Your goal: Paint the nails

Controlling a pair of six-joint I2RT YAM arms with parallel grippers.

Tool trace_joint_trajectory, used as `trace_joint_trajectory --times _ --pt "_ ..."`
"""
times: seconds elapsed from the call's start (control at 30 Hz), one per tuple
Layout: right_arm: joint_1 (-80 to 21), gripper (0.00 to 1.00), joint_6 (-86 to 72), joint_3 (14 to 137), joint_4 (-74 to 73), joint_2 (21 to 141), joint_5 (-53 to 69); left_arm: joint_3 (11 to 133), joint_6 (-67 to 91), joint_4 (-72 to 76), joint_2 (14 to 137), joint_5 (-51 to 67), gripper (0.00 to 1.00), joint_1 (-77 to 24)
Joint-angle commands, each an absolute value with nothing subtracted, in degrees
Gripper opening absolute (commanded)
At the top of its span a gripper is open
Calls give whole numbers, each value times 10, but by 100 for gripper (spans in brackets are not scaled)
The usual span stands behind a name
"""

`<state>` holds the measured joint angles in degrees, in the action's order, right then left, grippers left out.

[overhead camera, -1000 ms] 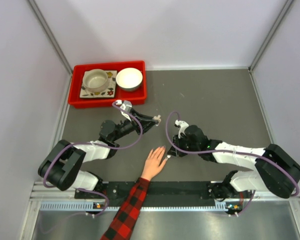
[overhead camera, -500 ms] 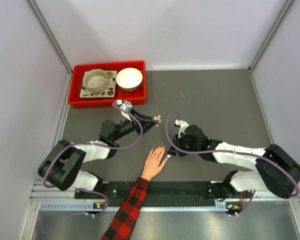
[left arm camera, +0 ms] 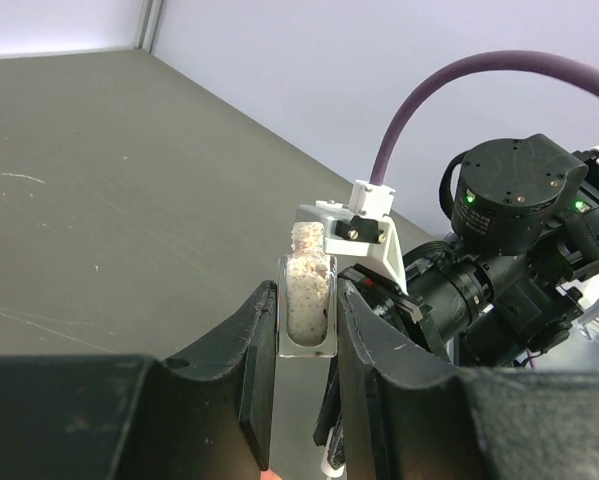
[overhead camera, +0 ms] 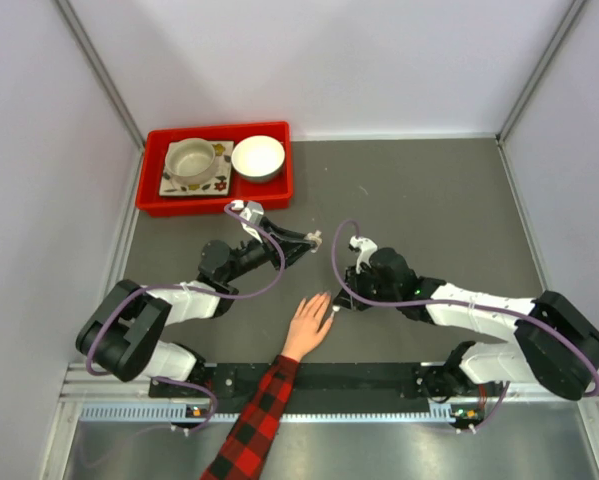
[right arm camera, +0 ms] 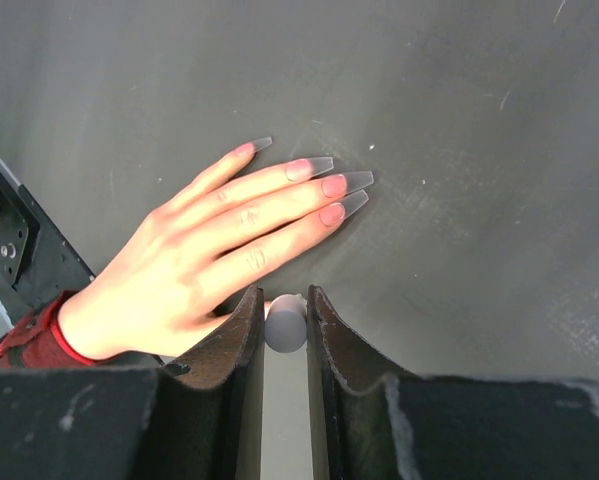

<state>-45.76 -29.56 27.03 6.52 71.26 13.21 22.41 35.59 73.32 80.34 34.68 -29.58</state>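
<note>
Pink, long nails (right arm camera: 334, 186) show best from the right wrist. There the right gripper (right arm camera: 284, 298) clamps a white stem (right arm camera: 285, 323) beside the hand (right arm camera: 194, 265). The left-wrist view shows the left gripper (left arm camera: 306, 305) pinching a glass vial (left arm camera: 307, 285).

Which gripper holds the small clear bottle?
The left gripper, shut on the bottle with pale speckled contents. The right gripper instead pinches a white round-ended piece beside the hand.

Slight rightward nudge of the right arm (overhead camera: 479, 300), wrist and elbow alike, beside the hand (overhead camera: 308, 325).
</note>
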Motion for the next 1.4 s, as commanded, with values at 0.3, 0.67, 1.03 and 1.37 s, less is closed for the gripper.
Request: trace_joint_trajectory --times 0.3,0.67,1.03,1.37 --pt "-468 0 -305 280 69 673 158 242 345 795 784 352 0 -298" --pt "-468 0 -307 282 76 705 147 242 343 786 777 351 0 -298" --pt "-468 0 -298 294 68 722 132 242 347 799 787 353 0 -298" --pt "-468 0 -295 300 75 737 124 243 337 781 774 354 0 -298"
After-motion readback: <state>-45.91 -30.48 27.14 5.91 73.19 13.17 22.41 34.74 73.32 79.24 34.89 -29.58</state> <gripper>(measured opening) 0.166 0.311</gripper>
